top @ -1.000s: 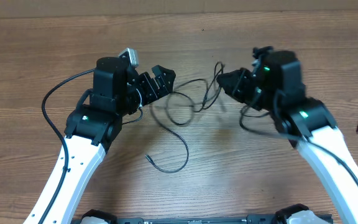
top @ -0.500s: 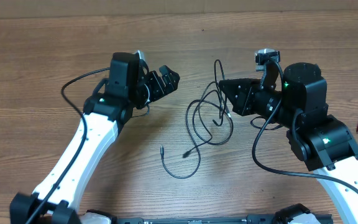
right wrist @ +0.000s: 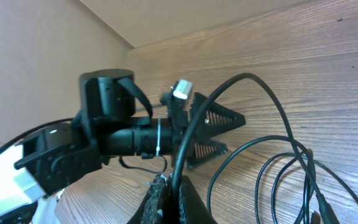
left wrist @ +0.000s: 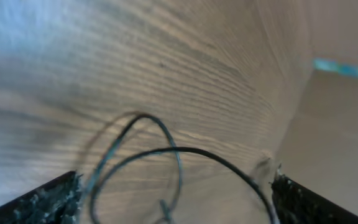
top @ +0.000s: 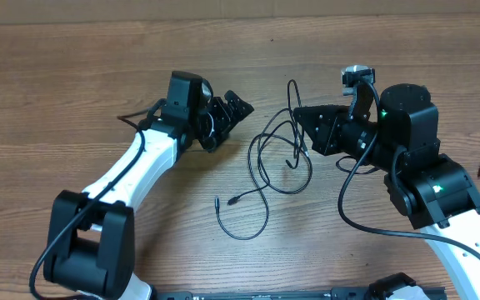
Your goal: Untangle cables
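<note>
Cables (right wrist: 248, 76): one strand pinched by right gripper (right wrist: 168, 186) as anchor (presumably), loops slack ahead; left gripper (top: 238, 108) agape, empty, just beside them.

Two white-and-black robot arms (top: 132, 179) at a wood-grain table (top: 57, 83), with a plain beige wall (left wrist: 344, 124) beyond the left gripper (top: 233, 123), suggest a robotics lab.
</note>
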`<state>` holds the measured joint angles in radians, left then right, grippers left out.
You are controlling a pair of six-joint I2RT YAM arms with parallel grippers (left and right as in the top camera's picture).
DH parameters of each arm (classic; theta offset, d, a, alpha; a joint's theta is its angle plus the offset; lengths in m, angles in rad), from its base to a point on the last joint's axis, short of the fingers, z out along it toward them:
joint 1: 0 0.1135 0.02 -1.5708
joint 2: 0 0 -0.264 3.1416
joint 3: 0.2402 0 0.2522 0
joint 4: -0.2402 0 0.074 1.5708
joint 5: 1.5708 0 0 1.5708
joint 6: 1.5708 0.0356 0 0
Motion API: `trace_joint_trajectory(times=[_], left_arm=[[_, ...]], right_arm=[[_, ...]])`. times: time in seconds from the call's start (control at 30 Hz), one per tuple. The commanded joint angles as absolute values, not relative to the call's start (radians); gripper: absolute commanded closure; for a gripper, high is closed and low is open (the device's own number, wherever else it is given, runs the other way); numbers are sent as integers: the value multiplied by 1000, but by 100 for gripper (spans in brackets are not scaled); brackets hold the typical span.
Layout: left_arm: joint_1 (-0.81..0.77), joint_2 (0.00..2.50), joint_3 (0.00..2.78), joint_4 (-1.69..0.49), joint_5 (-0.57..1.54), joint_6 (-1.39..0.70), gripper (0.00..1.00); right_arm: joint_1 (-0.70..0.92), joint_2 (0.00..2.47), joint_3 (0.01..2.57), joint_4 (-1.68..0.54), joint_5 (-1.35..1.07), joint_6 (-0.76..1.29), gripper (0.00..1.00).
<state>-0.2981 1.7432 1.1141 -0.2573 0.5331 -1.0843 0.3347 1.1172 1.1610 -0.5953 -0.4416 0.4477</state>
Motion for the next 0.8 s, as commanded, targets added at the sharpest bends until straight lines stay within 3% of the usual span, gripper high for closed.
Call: trace_joint_trajectory(times=[0.0, 0.17, 0.33, 0.4, 0.5, 0.53, 0.7, 0.77], left_arm=[[-327, 1789, 1131, -211, 636, -1420, 0], [-391, 1846, 1131, -11, 689, -1515, 0], [-450, 1880, 1131, 43, 679, -1595, 0], [-476, 1892, 1131, 42, 665, -1623, 11], [-515, 1899, 1131, 43, 622, -1679, 18], [-527, 1900, 1131, 43, 588, -1681, 23], [-540, 1900, 1131, 42, 427, -1673, 82], [-527, 1900, 1131, 42, 391, -1627, 96]], right_arm=[[339, 1108, 1189, -589, -451, 441, 96], [339, 1108, 1189, -589, -450, 440, 96], [339, 1108, 1189, -596, -450, 440, 96], [339, 1108, 1189, -603, -450, 441, 96], [339, 1108, 1189, -616, -450, 440, 96], [339, 1108, 1189, -622, -450, 441, 96], [339, 1108, 1189, -666, -450, 444, 96], [339, 1108, 1189, -678, -450, 444, 96]])
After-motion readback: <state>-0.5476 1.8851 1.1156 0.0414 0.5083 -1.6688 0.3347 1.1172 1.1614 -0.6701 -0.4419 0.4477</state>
